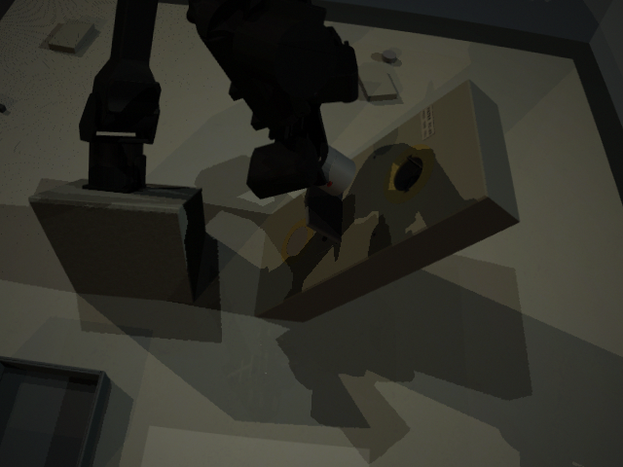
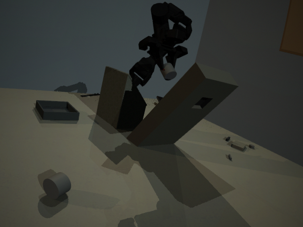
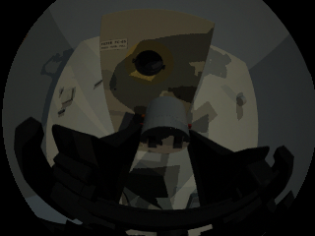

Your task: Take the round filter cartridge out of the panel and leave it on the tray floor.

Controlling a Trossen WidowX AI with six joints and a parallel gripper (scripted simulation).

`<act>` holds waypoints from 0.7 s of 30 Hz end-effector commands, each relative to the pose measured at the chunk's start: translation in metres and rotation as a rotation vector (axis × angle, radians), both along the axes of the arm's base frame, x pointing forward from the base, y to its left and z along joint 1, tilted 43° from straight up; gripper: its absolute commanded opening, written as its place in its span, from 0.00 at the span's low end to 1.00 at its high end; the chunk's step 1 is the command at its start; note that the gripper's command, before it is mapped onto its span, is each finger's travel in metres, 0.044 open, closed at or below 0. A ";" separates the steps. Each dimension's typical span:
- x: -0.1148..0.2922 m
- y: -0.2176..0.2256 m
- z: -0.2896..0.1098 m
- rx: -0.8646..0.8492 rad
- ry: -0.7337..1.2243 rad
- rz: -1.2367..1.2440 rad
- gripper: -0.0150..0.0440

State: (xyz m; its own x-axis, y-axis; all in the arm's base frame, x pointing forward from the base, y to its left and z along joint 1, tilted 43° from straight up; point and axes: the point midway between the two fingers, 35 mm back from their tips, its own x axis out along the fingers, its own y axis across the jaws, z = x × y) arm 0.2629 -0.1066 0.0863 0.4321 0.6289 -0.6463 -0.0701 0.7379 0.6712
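Note:
My gripper (image 1: 327, 182) (image 2: 164, 67) (image 3: 164, 132) is shut on the grey round filter cartridge (image 1: 340, 169) (image 2: 169, 71) (image 3: 167, 116) and holds it in the air, clear of the tilted tan service panel (image 1: 453, 135) (image 2: 185, 114) (image 3: 164, 29). The cartridge bears a small red mark. In the panel's face an empty dark round hole (image 1: 407, 173) (image 3: 148, 62) with a yellow ring stands open, just beyond the cartridge. The dark tray (image 1: 102, 397) (image 2: 57, 114) lies on the floor far to the left of the panel.
A second yellow ring (image 1: 298, 238) with a flush disc sits lower on the panel. The arm's base block (image 1: 115, 241) (image 2: 114, 97) stands left of the panel. A loose grey cylinder (image 2: 56, 185) lies on the floor. Small flat pieces (image 1: 380, 88) (image 2: 238, 145) lie behind the panel.

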 end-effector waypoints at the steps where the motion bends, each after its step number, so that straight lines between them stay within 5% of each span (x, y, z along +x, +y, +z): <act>1: 0.003 -0.015 -0.014 -0.007 -0.006 0.001 0.25; 10: -0.001 -0.028 -0.033 -0.006 0.023 -0.021 0.25; 21: -0.052 -0.101 -0.093 -0.064 0.422 -0.411 0.25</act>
State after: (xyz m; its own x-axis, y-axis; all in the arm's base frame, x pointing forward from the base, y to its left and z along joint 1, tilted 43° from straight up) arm 0.2274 -0.1884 0.0104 0.3665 0.4680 -0.8041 0.3508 0.7310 0.5853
